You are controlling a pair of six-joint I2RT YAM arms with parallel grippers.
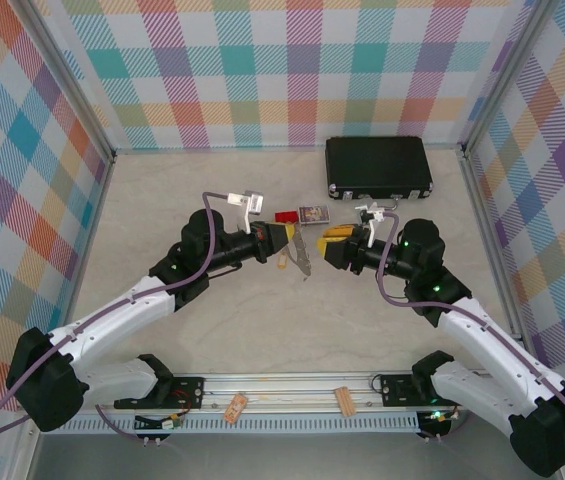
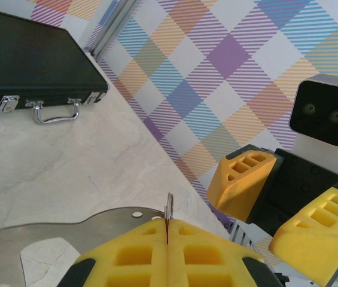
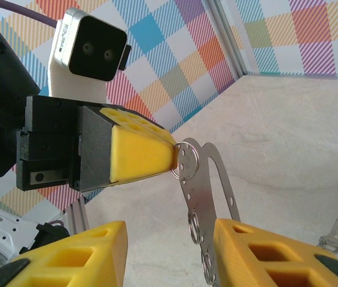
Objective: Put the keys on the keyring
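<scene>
I see the keyring (image 3: 192,185) hanging long axis upright, free end down, left claw (image 3: 171,156) pinched tight on its top, right claw (image 3: 170,239) half open, empty, just right of it.

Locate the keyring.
In the top view the keyring is mid-table, pinched by the left gripper, just left of the open right gripper.

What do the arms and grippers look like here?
Both the left arm and right arm: white lower links, black upper links, green lights, grey-purple cable along each. The left gripper and right gripper: black bodies, yellow wedge fingers with cutouts, white-and-black wrist camera.
</scene>
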